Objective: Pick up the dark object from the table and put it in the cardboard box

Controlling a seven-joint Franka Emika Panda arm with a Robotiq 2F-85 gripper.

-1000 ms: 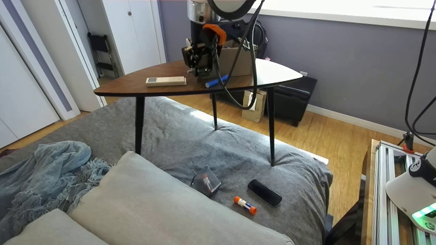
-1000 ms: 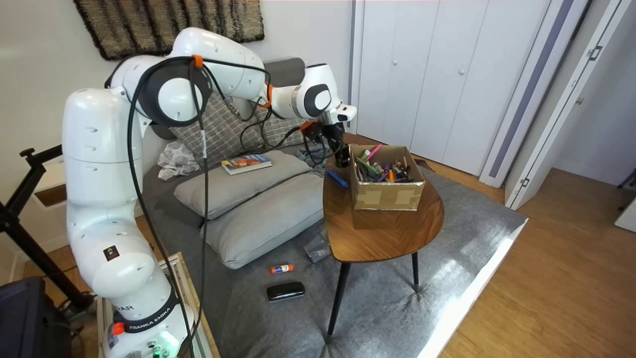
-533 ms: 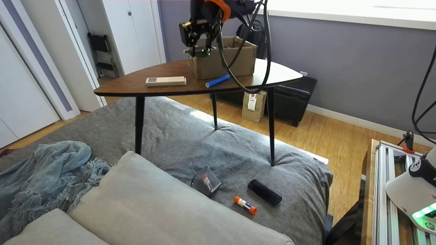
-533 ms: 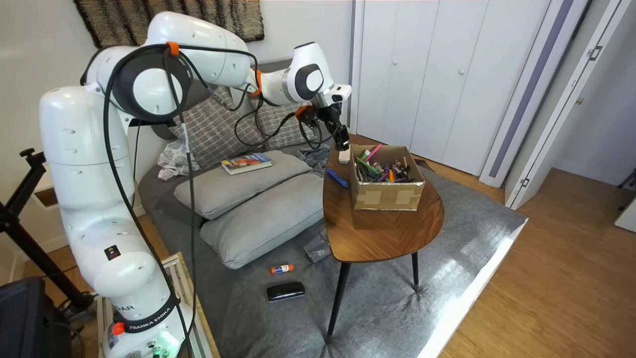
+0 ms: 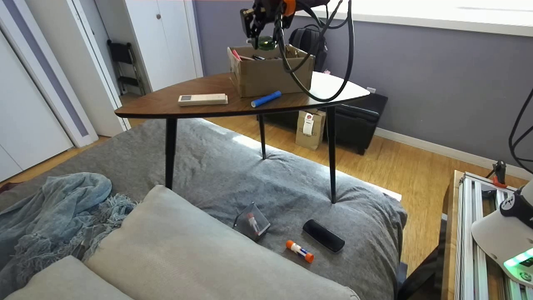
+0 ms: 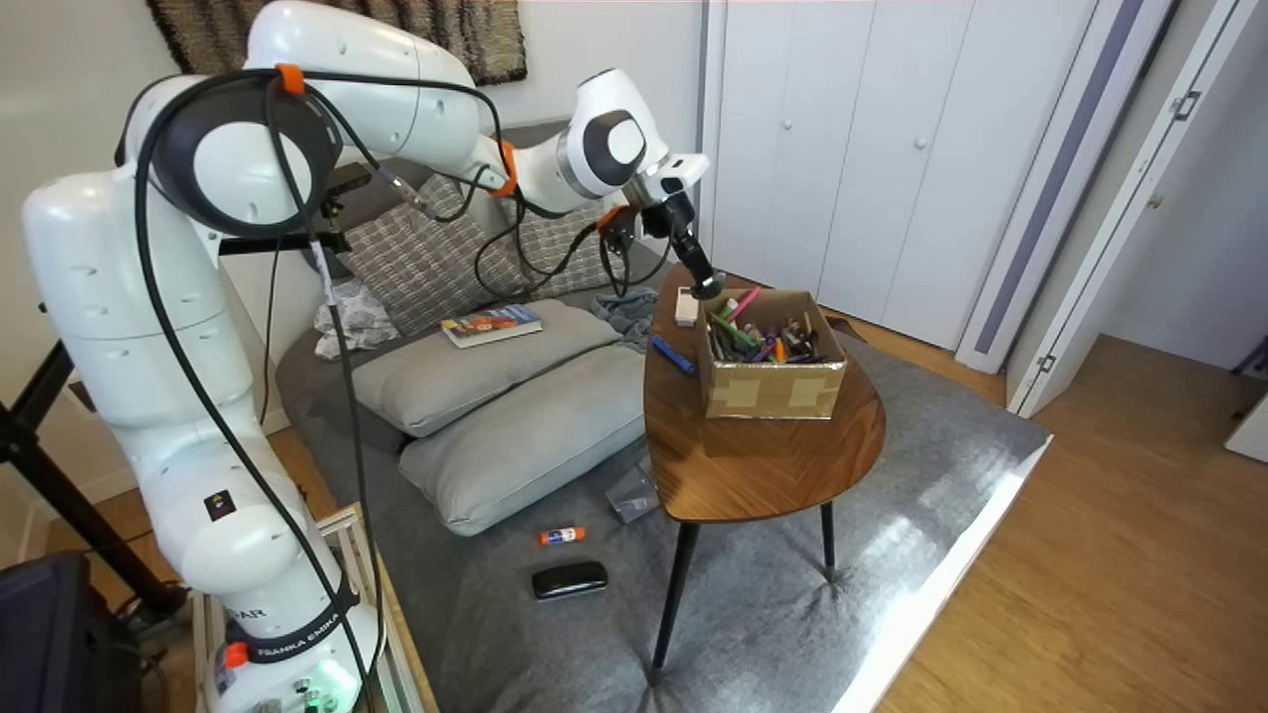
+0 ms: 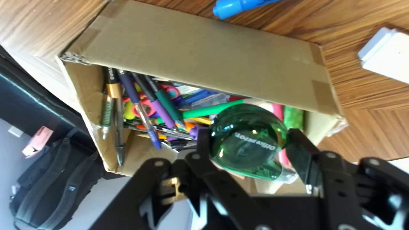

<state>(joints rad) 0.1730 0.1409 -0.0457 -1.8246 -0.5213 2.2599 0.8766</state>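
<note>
The gripper is clamped on the green object, with one finger pressed to each side of it. This object is round, dark and see-through, and it bears the words "Office DEPOT". It hangs above the box, toward the end that is nearer to the pale block; whether it touches the rim, I cannot tell. Inside the box many pens lie crossed over each other.

The box stands on the table. Just beside it lies a blue marker, and the pale block lies flat near them. In both exterior views the table itself stands on a grey bed. On this bed, well apart from the box, are a black case, a glue stick with orange ends, and a clear container. There are also grey cushions; on one of these lies a book.
</note>
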